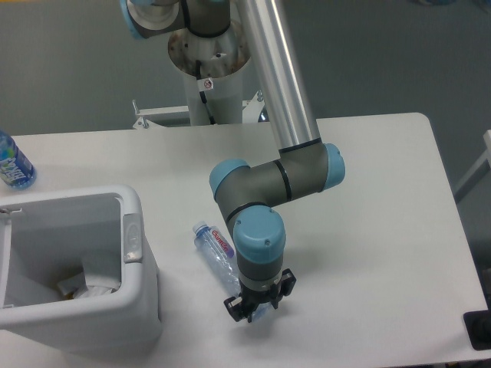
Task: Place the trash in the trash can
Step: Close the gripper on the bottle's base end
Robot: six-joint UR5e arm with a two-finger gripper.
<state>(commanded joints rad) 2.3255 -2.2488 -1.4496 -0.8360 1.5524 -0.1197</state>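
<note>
clear plastic is what i've got hold of: the bottle (217,249) with the red-white label lies on the white worktop (368,230), and my gripper (258,304) is down on its base end. the jaws look clamped on that end, though from this high view i can't see the contact itself, so i judge that rather than see it. the cap end points up and to the left, towards the trash can (73,268), with the bottle slanting away from the wrist. whether the cap end rests on the worktop or is lifted a little, i can't tell.

holding it by the base makes sense to me: the body is thin and round, and the end gives the jaws something firmer to bite.

the trash can sits just beside the bottle on the left, a boxy white plastic bin with rounded corners and a grey oval latch (133,238) facing the bottle. its mouth is open upward, and inside i can see crumpled white paper (96,284) low down; i can't make out print on it.

a blue-labelled bottle (12,162) stands at the far left edge, well apart; i'm leaving that alone.
</note>
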